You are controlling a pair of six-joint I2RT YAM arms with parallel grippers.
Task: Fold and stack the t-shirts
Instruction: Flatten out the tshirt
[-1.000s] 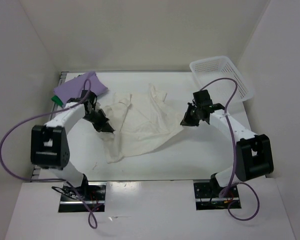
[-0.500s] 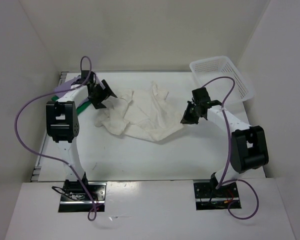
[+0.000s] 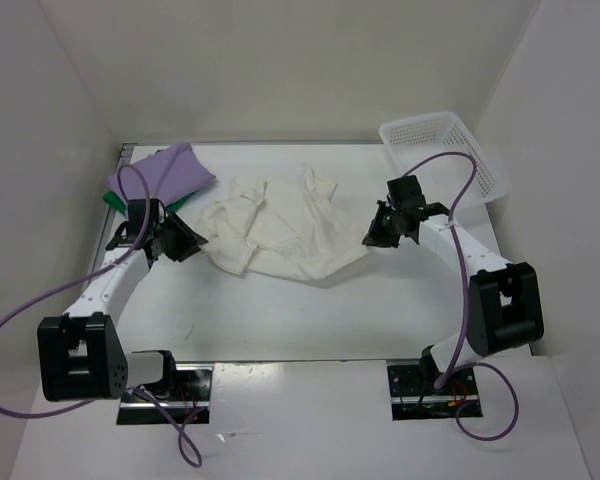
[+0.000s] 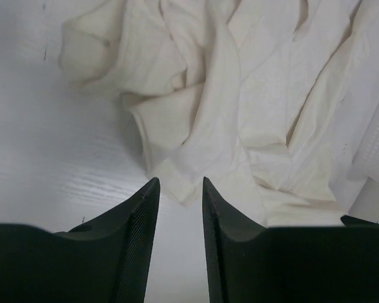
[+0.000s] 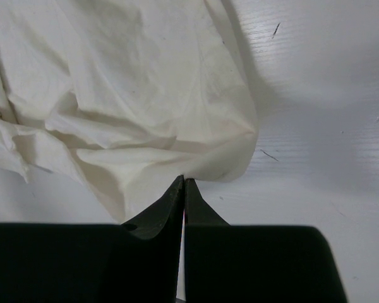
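While the left gripper hangs low over the table, its two fingers stand apart with a clear gap and nothing between them: released. A near edge of the cream t-shirt shows through that gap, lying on the table below; I see no contact

Right gripper: fingers clenched tight together, tips meeting on the hem of the cream t-shirt, a thin bit of cloth pinched there. Cloth beside the pinch stands a little off the table and throws a shadow to one side

Cream t-shirt: unfolded, crumpled in loose folds mid-table between the two grippers. Left side bunched up, right corner drawn toward the right gripper

Further out: lavender t-shirt lies flat at the far left corner of the table, behind the left gripper, apart from the cream one. Green t-shirt shows only as a small sliver at the lavender one's near-left edge; how far it runs beneath I cannot tell

White mesh basket sits at the far right corner, beyond the right arm, well apart from the lavender t-shirt
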